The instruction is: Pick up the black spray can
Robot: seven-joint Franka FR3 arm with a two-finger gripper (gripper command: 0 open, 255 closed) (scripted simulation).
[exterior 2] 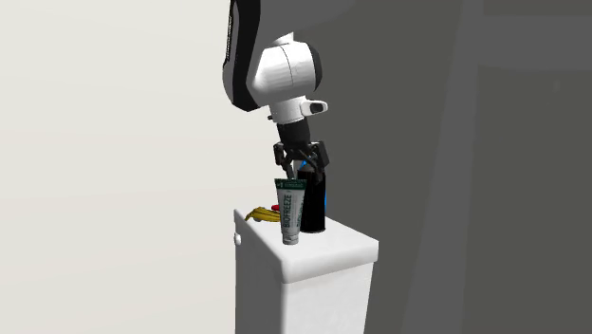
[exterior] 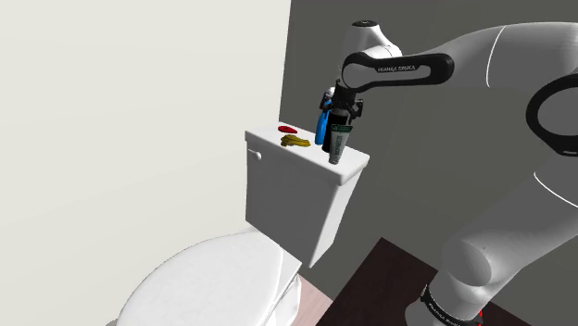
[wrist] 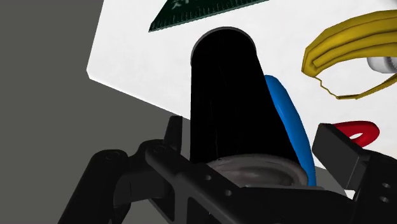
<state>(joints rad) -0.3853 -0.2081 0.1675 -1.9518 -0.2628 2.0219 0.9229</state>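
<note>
On the tank lid [exterior 2: 342, 249] | gripper [wrist: 249, 130] wide astride black spray can [wrist: 228, 95]; tube [exterior 2: 289, 211], blue thing [wrist: 289, 114] just beside

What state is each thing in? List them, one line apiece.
black spray can, upright on the tank lid
gripper, around the can's top, grip unclear
tube, standing upright
toilet lid, down
</note>
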